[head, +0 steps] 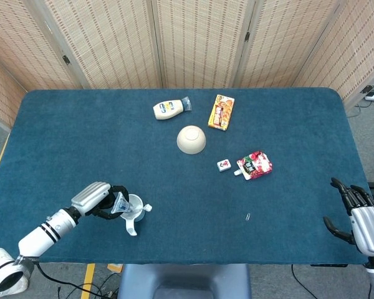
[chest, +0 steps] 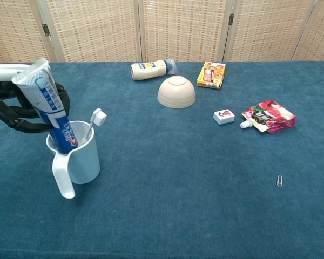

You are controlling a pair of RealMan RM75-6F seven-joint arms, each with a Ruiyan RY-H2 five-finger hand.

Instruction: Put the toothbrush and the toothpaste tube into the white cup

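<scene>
The white cup [chest: 78,159] with its handle toward the camera stands at the table's front left, also seen as the cup [head: 133,207] from the head view. A toothbrush [chest: 95,120] leans inside it, bristles up. The blue-and-white toothpaste tube [chest: 47,104] stands cap-down in the cup, tilted slightly left. My left hand [chest: 19,108] still grips the tube's upper part; the same left hand [head: 101,200] shows beside the cup from above. My right hand [head: 360,216] hangs open at the table's front right edge, holding nothing.
An upturned beige bowl [chest: 176,92], a mayonnaise bottle [chest: 150,69] on its side and a snack box [chest: 211,75] lie at the back. A small white tile [chest: 223,116], a red pouch [chest: 269,118] and a paperclip [chest: 279,181] lie to the right.
</scene>
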